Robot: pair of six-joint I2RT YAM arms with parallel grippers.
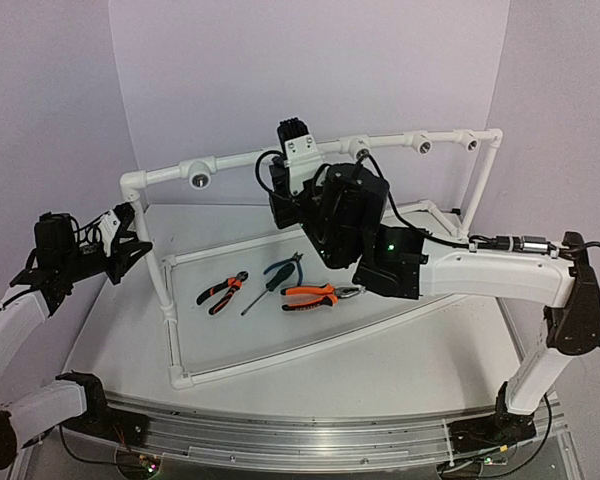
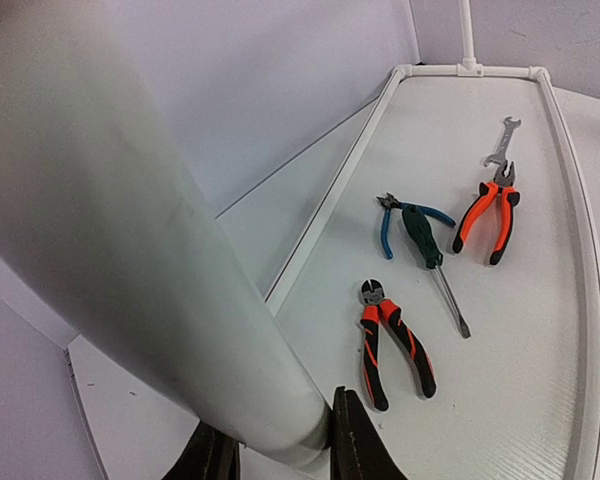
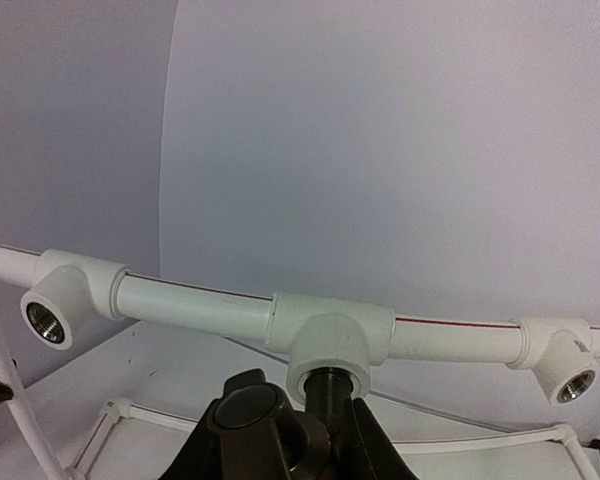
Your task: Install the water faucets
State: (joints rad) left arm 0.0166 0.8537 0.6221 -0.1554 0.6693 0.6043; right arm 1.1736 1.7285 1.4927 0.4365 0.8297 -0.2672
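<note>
At the far left, the left gripper (image 1: 130, 246) is seen clenched around the upright pipe (image 1: 162, 300) at the corner of the white pipe frame (image 1: 242, 157). In the left wrist view that pipe fills the gap between the two dark fingers (image 2: 358, 442). An open socket (image 1: 200, 178) is set in the top rail just right of that corner.

Inside the frame, a row of tools is laid on the table (image 1: 430, 350): black-and-orange pliers (image 1: 222, 292), a green-handled screwdriver (image 1: 270, 283), blue-handled cutters (image 1: 292, 266) partly under the screwdriver, and orange pliers (image 1: 318, 295). A small wrench (image 2: 500, 140) is seen just beyond the nose of the orange pliers.

Above the tools, at the middle of the top rail, the small dark tap (image 3: 255, 415) is held in the right gripper (image 3: 280, 445), which is closed on its body. The tap's stem is pushed up into the mouth of the middle fitting (image 3: 330, 345), so tap and fitting are touching. Further right, another open socket (image 3: 570, 380) is seen on the same rail, and the right arm (image 1: 500, 272) is stretched in from the right edge of the table
</note>
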